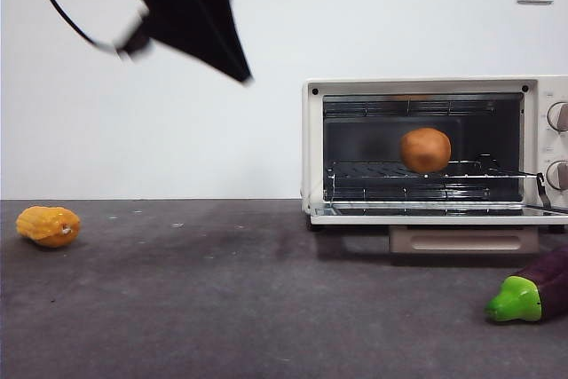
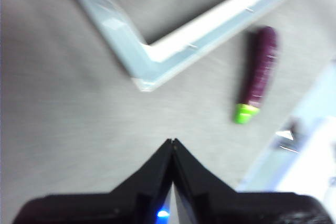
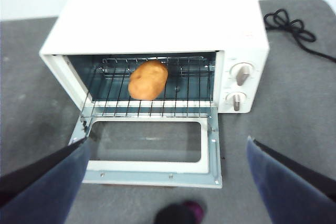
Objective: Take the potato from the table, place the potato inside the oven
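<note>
The brown-orange potato (image 1: pixel 425 149) (image 3: pixel 148 80) lies on the wire rack inside the cream-white oven (image 1: pixel 312 148) (image 3: pixel 157 14). The oven's door (image 3: pixel 152 171) (image 2: pixel 157 51) hangs open, flat toward the front. My right gripper (image 3: pixel 168 140) hovers high over the door, open wide and holding nothing. High above the dark grey table (image 1: pixel 222 308), to the left of the oven, my left gripper (image 2: pixel 172 141) (image 1: pixel 244 77) is shut with nothing in it; it looks blurred.
A yellow corn cob (image 1: pixel 49 225) lies at the far left of the table. A purple eggplant with a green cap (image 1: pixel 532 295) (image 2: pixel 260 72) lies in front of the oven at the right. A black cable (image 3: pixel 289 24) coils beside the oven.
</note>
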